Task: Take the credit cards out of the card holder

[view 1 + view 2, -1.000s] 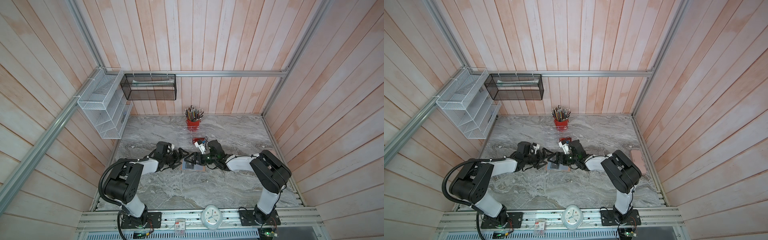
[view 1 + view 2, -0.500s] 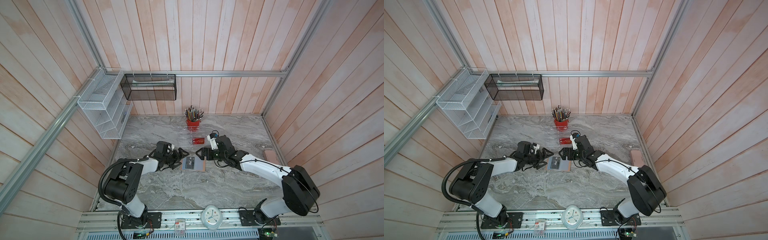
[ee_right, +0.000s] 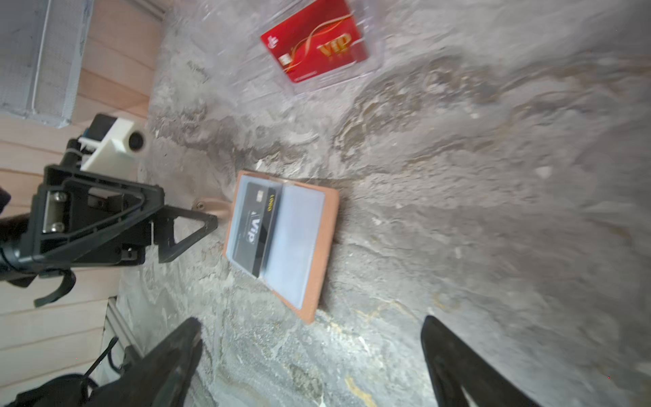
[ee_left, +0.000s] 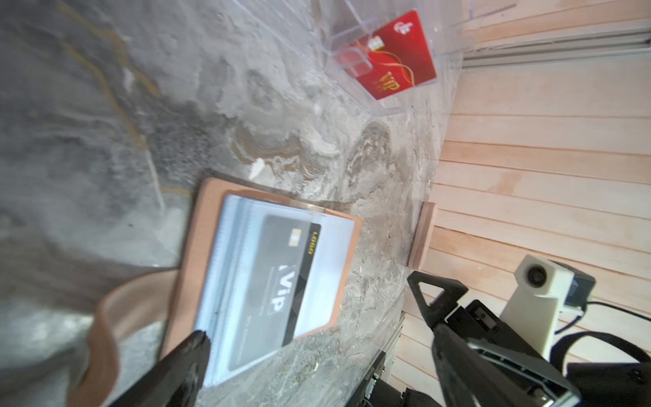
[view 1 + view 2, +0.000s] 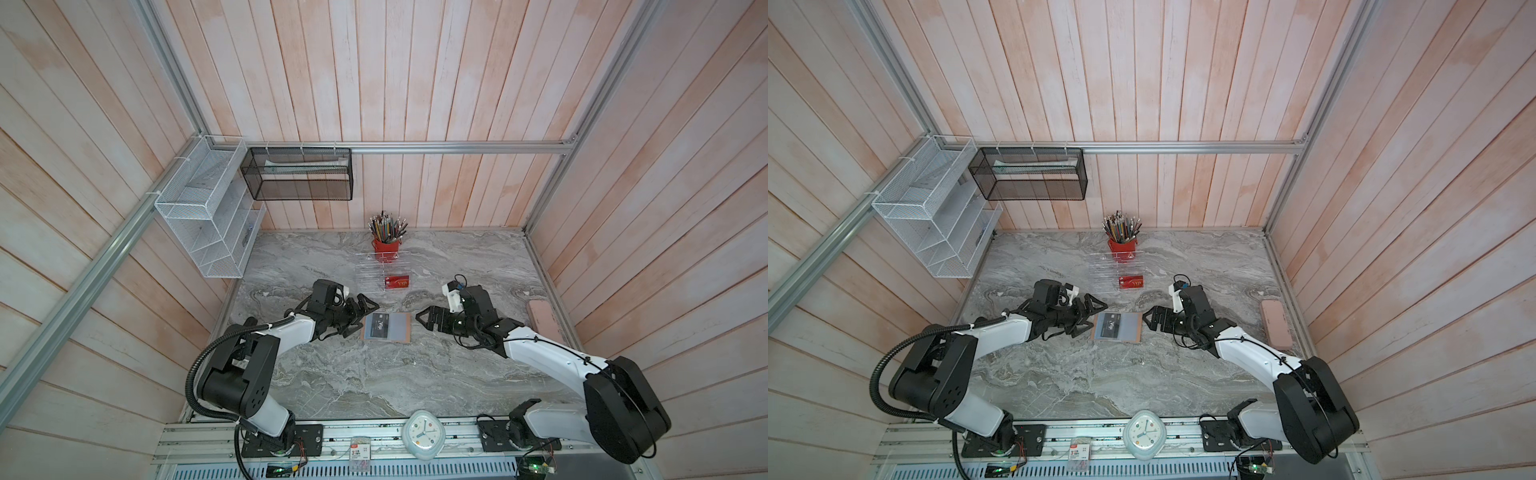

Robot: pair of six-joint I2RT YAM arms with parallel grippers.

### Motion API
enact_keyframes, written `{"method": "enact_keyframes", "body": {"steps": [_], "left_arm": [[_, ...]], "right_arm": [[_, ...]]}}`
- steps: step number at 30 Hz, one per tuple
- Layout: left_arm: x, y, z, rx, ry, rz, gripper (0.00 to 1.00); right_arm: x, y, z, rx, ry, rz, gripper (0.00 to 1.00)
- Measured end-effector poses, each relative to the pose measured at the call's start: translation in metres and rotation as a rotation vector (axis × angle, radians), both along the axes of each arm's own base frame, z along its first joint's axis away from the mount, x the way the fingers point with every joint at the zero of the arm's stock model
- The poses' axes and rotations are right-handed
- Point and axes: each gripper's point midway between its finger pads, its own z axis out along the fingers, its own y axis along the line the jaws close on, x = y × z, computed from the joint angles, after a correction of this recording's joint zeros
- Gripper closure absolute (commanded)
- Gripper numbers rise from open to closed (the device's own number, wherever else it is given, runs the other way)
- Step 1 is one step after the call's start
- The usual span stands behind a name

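Card holder [image 5: 387, 327]: mid-frame, laid flat for access | black VIP card [image 5: 377, 330]: sleeved | my left claw [image 5: 366, 318], right claw [image 5: 422, 322]: flanking, spread, empty

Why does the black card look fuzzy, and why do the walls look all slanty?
In the left wrist view the black card sits close behind a pale, shiny sleeve, so it looks soft; in the right wrist view the table smears toward the edges; in both top views the wide lens splays the wall planks outward.
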Motion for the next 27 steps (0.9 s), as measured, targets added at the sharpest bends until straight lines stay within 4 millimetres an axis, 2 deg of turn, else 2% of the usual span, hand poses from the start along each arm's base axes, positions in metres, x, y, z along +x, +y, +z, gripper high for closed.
{"method": "enact_keyframes", "body": {"steps": [3, 6, 15, 27], "left_arm": [[0.002, -0.008, 0.015, -0.037, -0.023, -0.016, 0.0], [0.003, -0.013, 0.019, -0.069, -0.02, -0.022, 0.0], [0.004, -0.018, 0.0, -0.094, 0.048, -0.021, 0.0], [0.008, -0.016, -0.017, -0.088, 0.081, -0.008, 0.0]], "right_arm": [[-0.005, 0.024, 0.007, 0.062, -0.021, 0.067, 0.02], [-0.003, 0.04, 0.005, 0.117, -0.019, 0.103, 0.02], [-0.002, 0.073, -0.025, 0.201, 0.076, 0.181, 0.11], [0.003, 0.097, -0.038, 0.278, 0.128, 0.238, 0.24]]}}
